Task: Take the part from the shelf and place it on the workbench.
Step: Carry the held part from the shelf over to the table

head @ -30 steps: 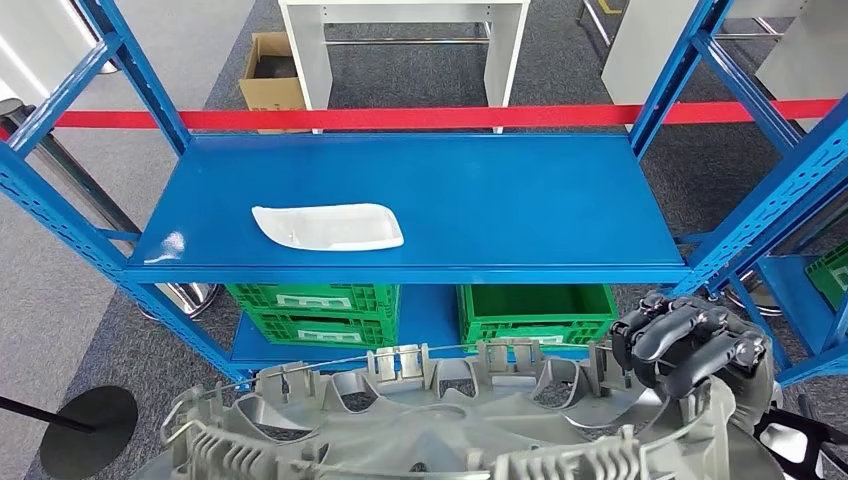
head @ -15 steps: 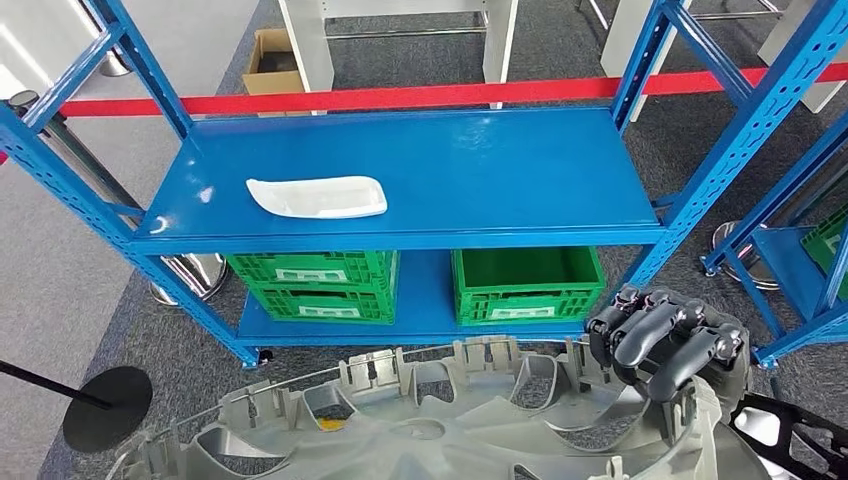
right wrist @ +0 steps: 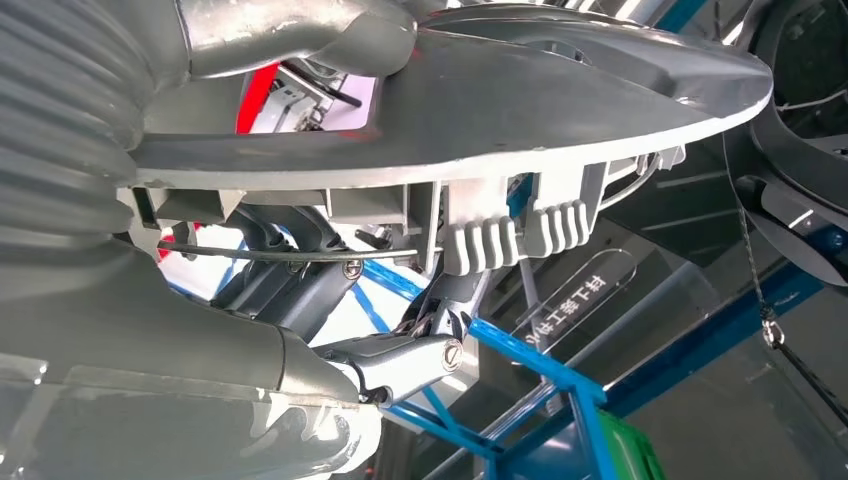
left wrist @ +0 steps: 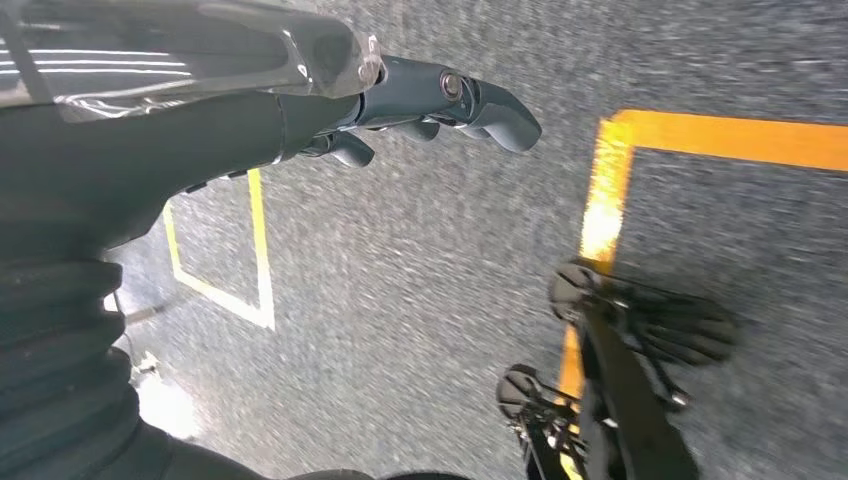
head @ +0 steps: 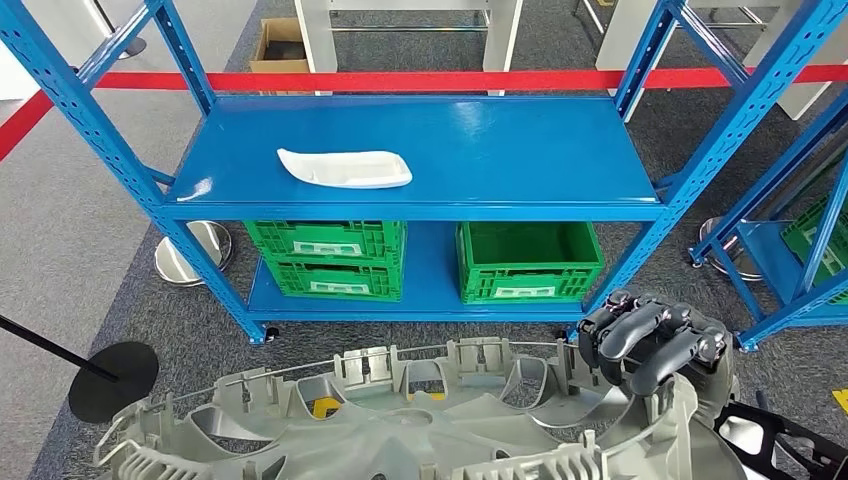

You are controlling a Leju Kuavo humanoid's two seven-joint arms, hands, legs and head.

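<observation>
My right hand (head: 655,345) grips the rim of the grey part (head: 420,420), carried low before the shelf (head: 420,150). Left hand's (left wrist: 400,100) state: empty. Judged rigid, bulky; rim hold suits.

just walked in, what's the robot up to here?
It is carrying a large grey ribbed part, a round cover, in front of its body, away from the blue shelf. The right hand grips the part's rim. The left hand shows over grey floor; it is empty. A white tray lies on the shelf, green crates below.
</observation>
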